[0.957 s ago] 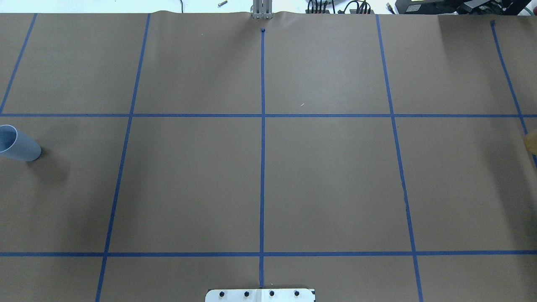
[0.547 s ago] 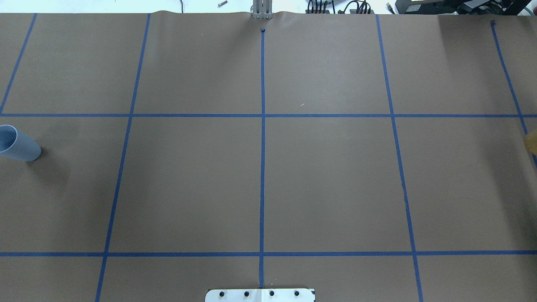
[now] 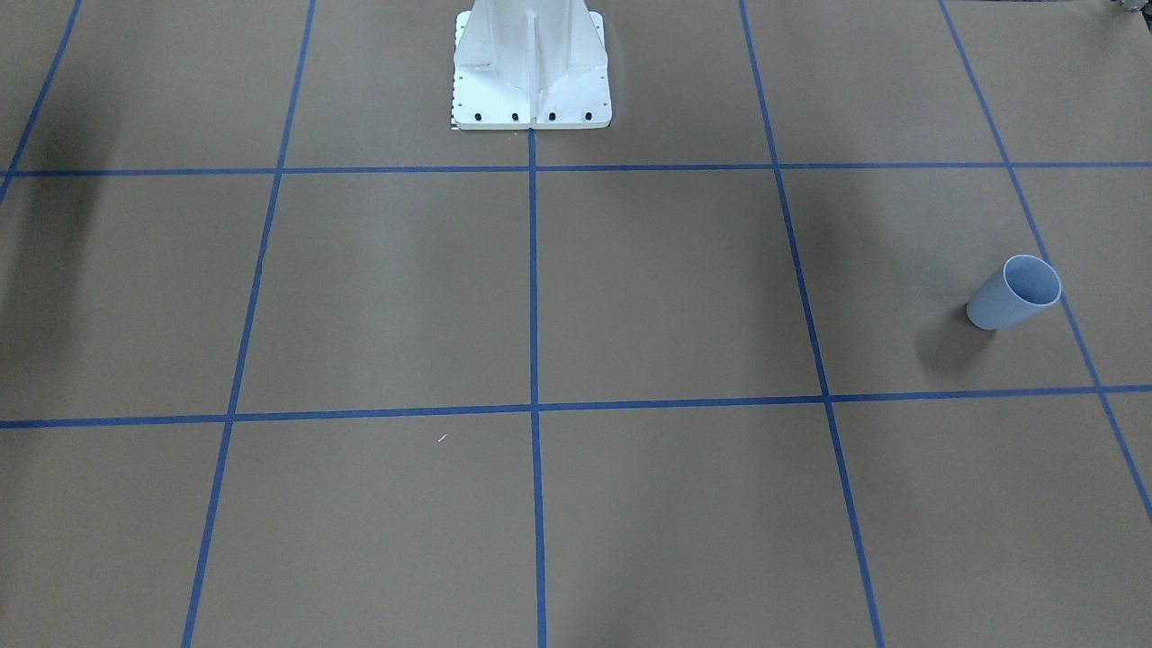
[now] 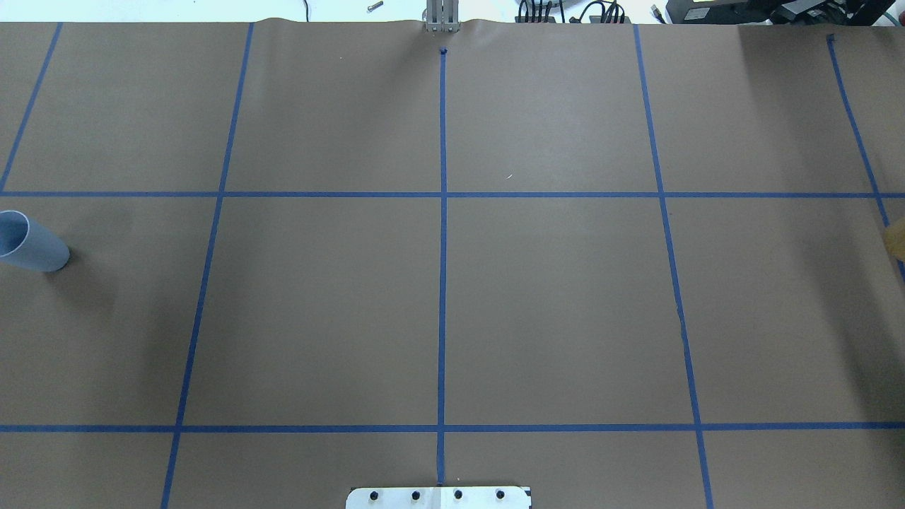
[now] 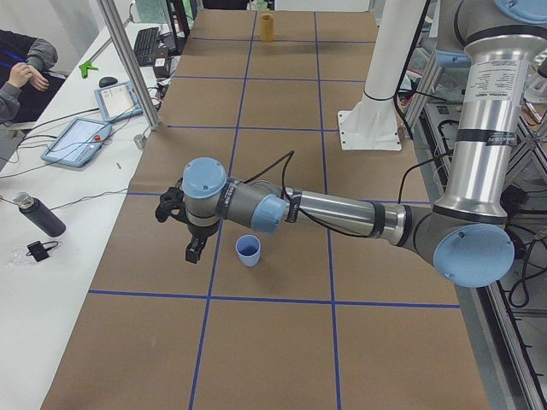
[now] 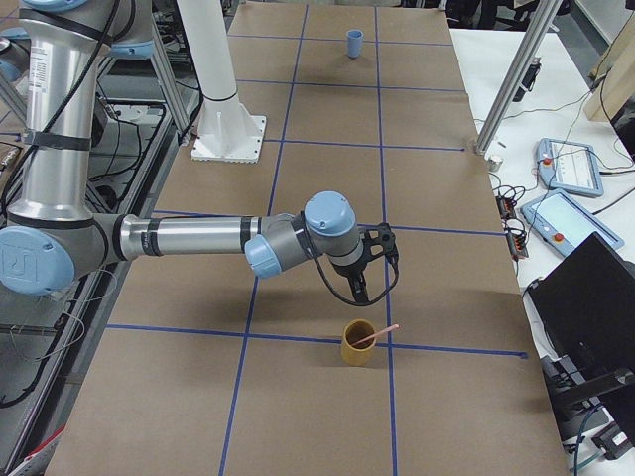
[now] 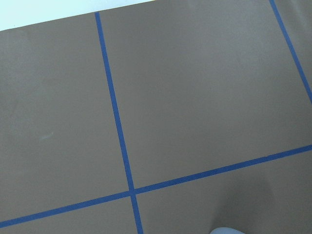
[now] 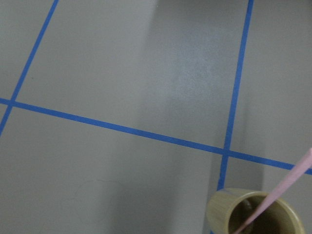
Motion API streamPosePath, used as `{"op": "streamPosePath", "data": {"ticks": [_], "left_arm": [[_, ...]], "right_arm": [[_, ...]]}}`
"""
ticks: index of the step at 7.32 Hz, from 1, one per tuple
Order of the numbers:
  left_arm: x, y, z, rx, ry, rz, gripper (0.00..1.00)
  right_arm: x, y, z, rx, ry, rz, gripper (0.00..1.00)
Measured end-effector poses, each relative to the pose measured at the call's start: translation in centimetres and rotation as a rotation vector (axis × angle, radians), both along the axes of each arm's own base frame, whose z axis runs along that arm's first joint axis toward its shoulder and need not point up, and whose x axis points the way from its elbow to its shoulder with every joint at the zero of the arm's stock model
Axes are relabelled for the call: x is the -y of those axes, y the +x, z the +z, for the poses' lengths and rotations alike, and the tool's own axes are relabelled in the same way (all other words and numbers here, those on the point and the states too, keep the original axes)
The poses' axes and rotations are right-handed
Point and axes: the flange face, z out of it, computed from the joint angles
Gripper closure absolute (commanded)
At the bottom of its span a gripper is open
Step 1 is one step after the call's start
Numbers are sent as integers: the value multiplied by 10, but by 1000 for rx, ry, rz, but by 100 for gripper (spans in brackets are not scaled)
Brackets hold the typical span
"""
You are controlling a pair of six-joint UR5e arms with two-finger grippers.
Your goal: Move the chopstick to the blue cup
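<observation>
Starting with the front-facing view, the blue cup (image 3: 1012,295) stands empty at 3 o'clock on brown paper (image 3: 666,288) gridded with blue tape (image 3: 533,270).

Overhead, it sits at 9 o'clock, and a tan cup (image 4: 896,237) peeks in at 3 o'clock.

From the left side, the left gripper (image 5: 193,249) hangs just beside the blue cup, at its 9 o'clock. Tablets (image 5: 85,137) lie on a white bench (image 5: 51,329) at 10 o'clock.

From the right side, the chopstick (image 6: 378,333) leans in the tan cup, with the right gripper (image 6: 359,291) near its 12 o'clock. I cannot tell how far open either gripper is.

Both wrist views agree, so I judge that the transfer has not begun.
</observation>
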Motion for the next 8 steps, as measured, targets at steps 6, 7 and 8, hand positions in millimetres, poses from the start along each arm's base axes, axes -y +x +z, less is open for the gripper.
{"op": "streamPosePath", "data": {"ticks": [6,7,8], "left_arm": [[-37,116,37,43,-180,4,2],[-43,125,43,48,-196,15,3],[-46,133,48,52,-206,27,11]], "right_arm": [[19,-100,-36,-36,-139,79,0],[19,-100,-37,-36,-139,79,0],[19,-101,-37,-36,-139,79,0]]}}
